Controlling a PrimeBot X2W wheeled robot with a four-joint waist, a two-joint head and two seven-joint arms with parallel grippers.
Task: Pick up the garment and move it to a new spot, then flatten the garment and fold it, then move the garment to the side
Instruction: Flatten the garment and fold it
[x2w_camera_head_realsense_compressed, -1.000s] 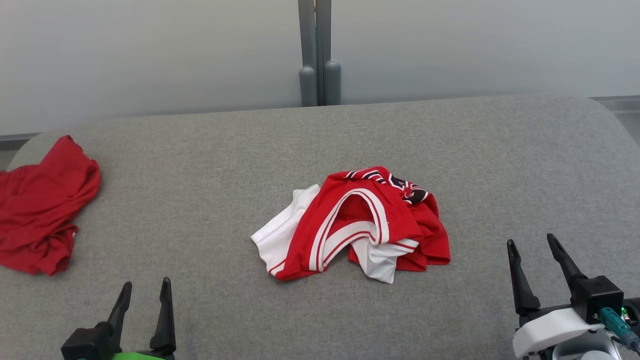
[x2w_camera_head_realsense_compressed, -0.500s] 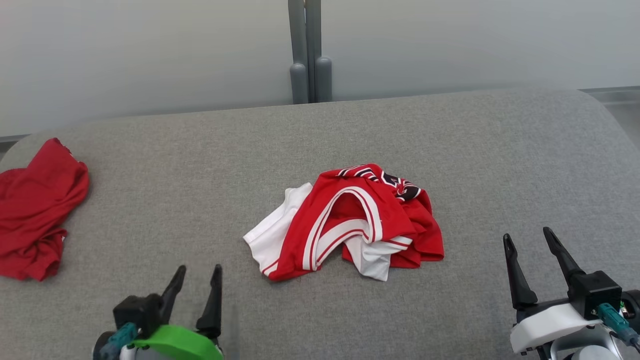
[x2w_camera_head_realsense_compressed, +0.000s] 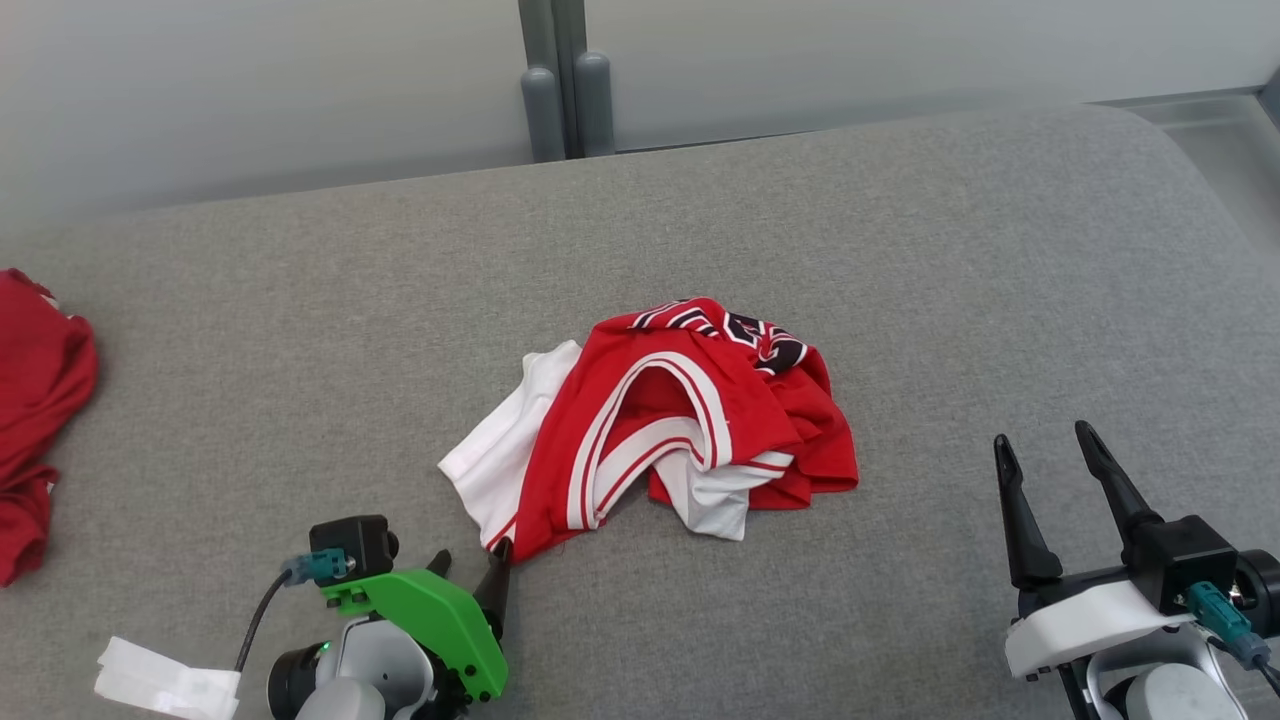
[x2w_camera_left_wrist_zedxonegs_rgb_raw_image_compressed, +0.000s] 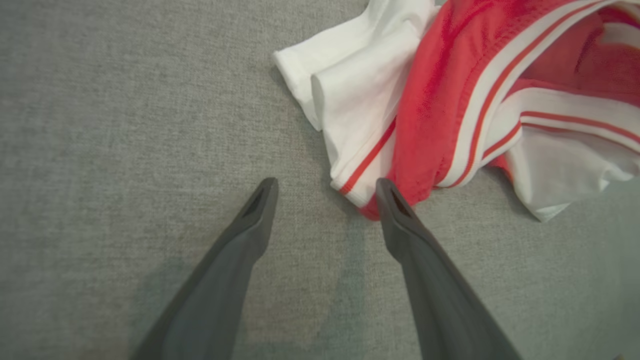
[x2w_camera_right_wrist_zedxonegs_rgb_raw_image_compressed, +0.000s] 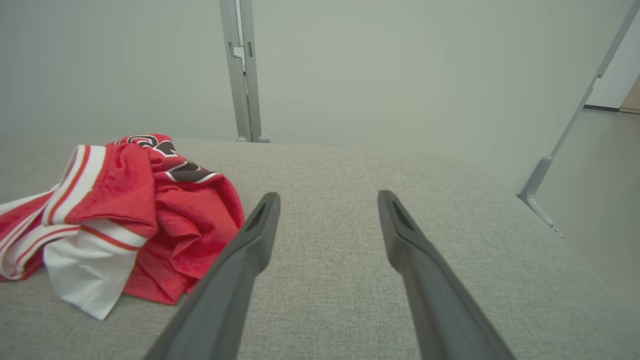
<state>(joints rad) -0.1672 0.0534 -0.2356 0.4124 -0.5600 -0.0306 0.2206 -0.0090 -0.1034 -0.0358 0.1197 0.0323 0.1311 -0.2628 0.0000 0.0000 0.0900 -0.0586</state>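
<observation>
Two grippers, both spread wide, nothing held. Head view: garment (x2w_camera_head_realsense_compressed: 660, 420) crumpled mid-cushion (x2w_camera_head_realsense_compressed: 300, 330); left gripper (x2w_camera_head_realsense_compressed: 470, 568) at its near corner, right gripper (x2w_camera_head_realsense_compressed: 1042, 445) well apart. Left wrist view: one finger tip by the red hem, contact unclear. Right wrist view: garment off to the side. Step looks like 1st pickup; next, L needs to straddle the hem & close.

Bright, even, diffuse light with faint soft shadows; wrist views blur and bend toward edges.
</observation>
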